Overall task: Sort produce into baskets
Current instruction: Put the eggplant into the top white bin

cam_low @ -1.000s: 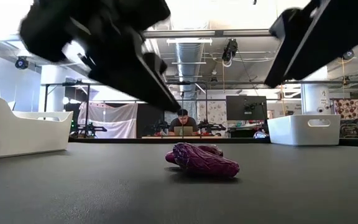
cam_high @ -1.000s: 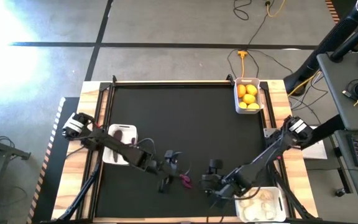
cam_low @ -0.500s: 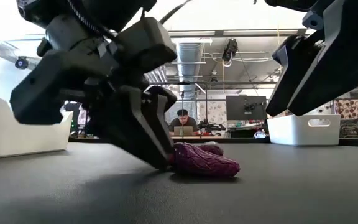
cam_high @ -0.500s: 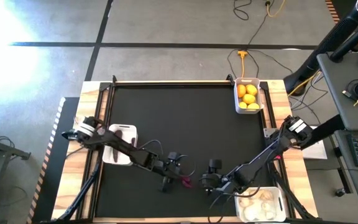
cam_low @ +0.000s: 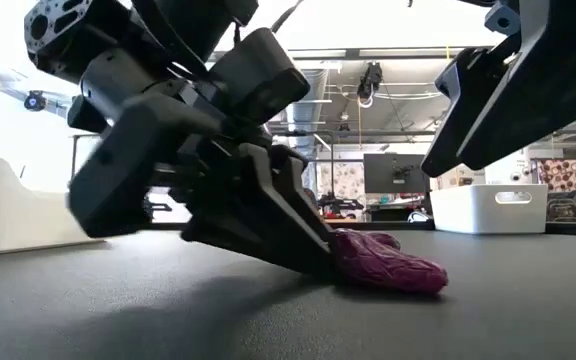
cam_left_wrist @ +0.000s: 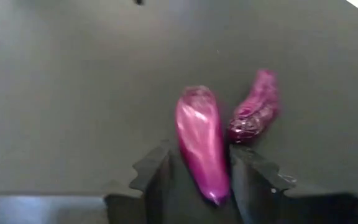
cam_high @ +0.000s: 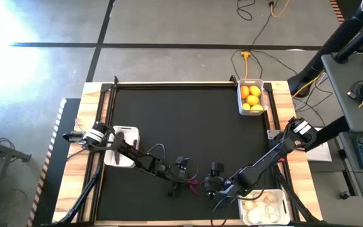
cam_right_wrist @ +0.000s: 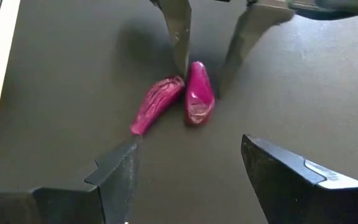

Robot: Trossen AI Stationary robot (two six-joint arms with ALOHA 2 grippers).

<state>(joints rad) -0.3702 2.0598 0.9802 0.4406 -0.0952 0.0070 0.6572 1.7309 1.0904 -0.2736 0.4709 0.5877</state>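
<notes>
Two dark purple vegetables lie side by side on the black table near its front edge: a smooth one point(cam_left_wrist: 201, 140) and a wrinkled one point(cam_left_wrist: 255, 113). My left gripper point(cam_left_wrist: 197, 171) is down at the table, slanting, open, with its fingers on either side of the smooth vegetable's near end. My right gripper point(cam_right_wrist: 188, 146) hangs open just right of them point(cam_high: 209, 184), above the table, with nothing between its fingers. My left gripper straddles the smooth vegetable's narrow end point(cam_left_wrist: 219, 186), coming in slanting down from the table's left. One finger point(cam_right_wrist: 180, 50) lies against that end's side, by the wrinkled vegetable. The other finger stands a little apart. The vegetable lies flat on the table point(cam_low: 393, 268).
A white basket point(cam_high: 131, 133) at the left holds a purple vegetable. The basket point(cam_high: 265, 94) at the far right holds yellow citrus. The basket point(cam_high: 283, 203) at the near right holds whitish bulbs. People sit at desks beyond the table.
My left gripper has come down to the table and moved toward the table's right edge, onto the purple vegetables, and its fingers now stand around the smooth one. The vegetables have slid a little toward the right ahead of the fingers.
</notes>
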